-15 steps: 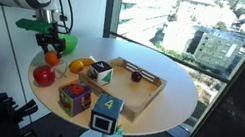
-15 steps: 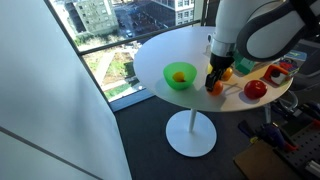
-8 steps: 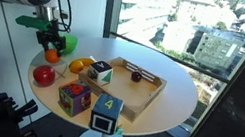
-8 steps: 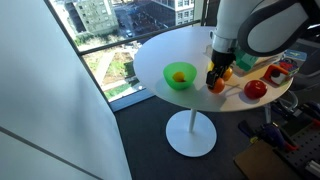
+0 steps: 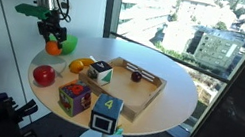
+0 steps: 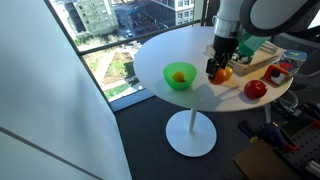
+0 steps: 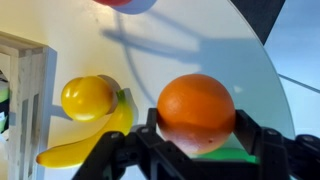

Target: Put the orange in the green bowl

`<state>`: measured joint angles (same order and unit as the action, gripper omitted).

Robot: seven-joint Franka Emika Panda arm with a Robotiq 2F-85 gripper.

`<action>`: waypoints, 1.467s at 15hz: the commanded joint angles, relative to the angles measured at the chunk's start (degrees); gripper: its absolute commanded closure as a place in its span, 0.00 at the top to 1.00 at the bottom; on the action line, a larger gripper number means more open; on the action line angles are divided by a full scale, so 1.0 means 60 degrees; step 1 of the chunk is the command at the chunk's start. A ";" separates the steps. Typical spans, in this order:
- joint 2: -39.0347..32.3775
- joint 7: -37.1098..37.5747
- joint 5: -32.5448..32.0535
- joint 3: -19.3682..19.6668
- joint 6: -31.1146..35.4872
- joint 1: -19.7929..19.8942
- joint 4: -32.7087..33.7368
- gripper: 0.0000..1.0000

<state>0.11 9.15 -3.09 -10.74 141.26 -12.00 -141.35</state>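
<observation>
My gripper [image 5: 52, 32] is shut on the orange [image 5: 54, 35] and holds it in the air above the round white table [image 5: 174, 93], near its edge. In the wrist view the orange [image 7: 196, 103] fills the space between the two black fingers [image 7: 196, 128]. The lime-green bowl [image 6: 167, 72] stands on the table a short way from the gripper [image 6: 217, 69] and the held orange [image 6: 223, 73]; a paler orange-yellow fruit lies inside it. In an exterior view the bowl [image 5: 68, 45] shows just behind the gripper.
A red apple [image 5: 46, 74] [image 6: 256, 88] sits on the table below the gripper. A yellow fruit [image 7: 87, 97] and a banana [image 7: 100, 138] lie beside a wooden tray [image 5: 152, 85]. Toy cubes [image 5: 75, 98] [image 5: 108, 107] stand at the table's front edge.
The gripper has risen from the table with the orange in it, lifting it a little way off the table.
</observation>
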 commanded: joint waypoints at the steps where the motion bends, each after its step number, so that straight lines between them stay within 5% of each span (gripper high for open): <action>1: 0.0232 0.0182 0.0229 -0.0015 -0.0585 0.0072 0.0442 0.51; 22: -0.1418 0.1403 -0.0024 -0.0065 -0.0546 -0.0247 0.2947 0.51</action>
<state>-5.90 15.59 -2.46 -11.02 138.16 -12.89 -126.82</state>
